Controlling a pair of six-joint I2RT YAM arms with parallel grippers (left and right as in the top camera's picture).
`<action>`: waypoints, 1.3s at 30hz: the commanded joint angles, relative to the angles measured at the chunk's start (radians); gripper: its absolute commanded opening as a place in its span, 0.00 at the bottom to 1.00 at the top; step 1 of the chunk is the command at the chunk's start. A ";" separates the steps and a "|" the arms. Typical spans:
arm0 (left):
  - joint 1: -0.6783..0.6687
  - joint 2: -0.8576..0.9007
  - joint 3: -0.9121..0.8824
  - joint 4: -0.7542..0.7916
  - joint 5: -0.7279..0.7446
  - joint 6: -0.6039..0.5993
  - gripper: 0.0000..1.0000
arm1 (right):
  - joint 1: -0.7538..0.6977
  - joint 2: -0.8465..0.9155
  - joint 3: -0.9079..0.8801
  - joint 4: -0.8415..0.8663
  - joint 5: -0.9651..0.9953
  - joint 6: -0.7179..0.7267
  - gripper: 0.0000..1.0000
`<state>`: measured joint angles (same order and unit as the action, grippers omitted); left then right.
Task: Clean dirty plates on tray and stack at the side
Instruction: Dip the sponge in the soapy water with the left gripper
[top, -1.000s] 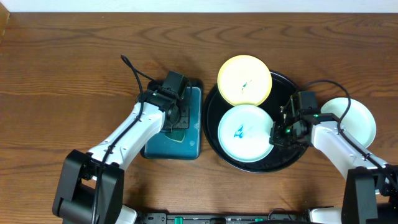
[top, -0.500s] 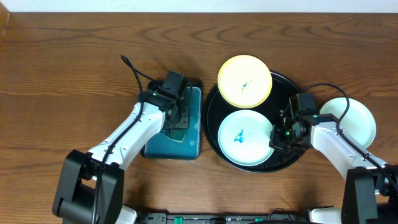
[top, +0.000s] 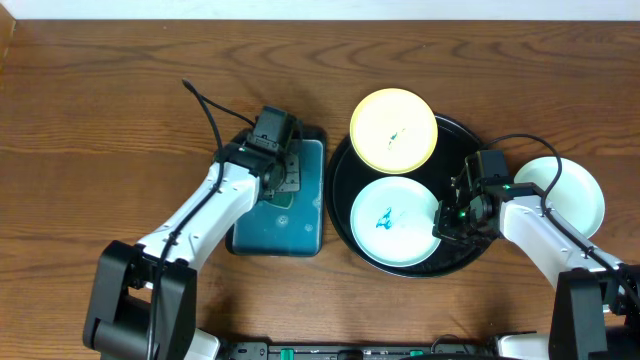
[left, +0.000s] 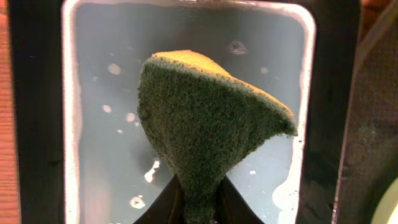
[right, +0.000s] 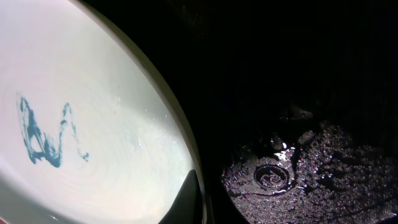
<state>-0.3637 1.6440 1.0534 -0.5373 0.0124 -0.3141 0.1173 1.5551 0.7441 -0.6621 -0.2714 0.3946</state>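
- The left gripper (left: 199, 205) was seen clamped on the lower edge of a green sponge (left: 205, 124), which was held above the wet teal tray (top: 300, 228), not resting on it.
- The right gripper (top: 446, 222) was closed at the right rim of the near plate (top: 393, 222). It was judged to be pinching that rim, and both fingertips could be made out in the wrist view.
- The near plate lay in the front half of the black tray (top: 458, 150), with a blue-green smear (right: 43, 137) at its centre not yet wiped.
- The yellow plate (top: 393, 130) lay just behind it on the same tray, faintly marked at centre. A third plate (top: 578, 195) lay on the table, right of the black tray.
- The smeared centre lay to the right of the sponge, across the teal tray's right edge and the black tray's left rim. The left arm was the nearer one on that side, and the plate's left half was left free.
- A sideways carry rightward, then a descent onto the smear, was judged to be called for.
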 joint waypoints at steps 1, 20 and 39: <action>0.006 0.002 -0.010 0.002 -0.024 0.007 0.17 | 0.009 -0.005 -0.006 -0.003 0.013 0.010 0.01; 0.006 0.004 -0.194 0.143 -0.024 0.006 0.43 | 0.009 -0.005 -0.006 -0.005 0.013 0.010 0.01; 0.006 -0.110 -0.157 0.141 -0.024 0.006 0.07 | 0.009 -0.005 -0.006 -0.009 0.013 0.009 0.01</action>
<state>-0.3607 1.5845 0.8745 -0.3935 -0.0029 -0.3130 0.1173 1.5551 0.7441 -0.6651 -0.2718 0.3946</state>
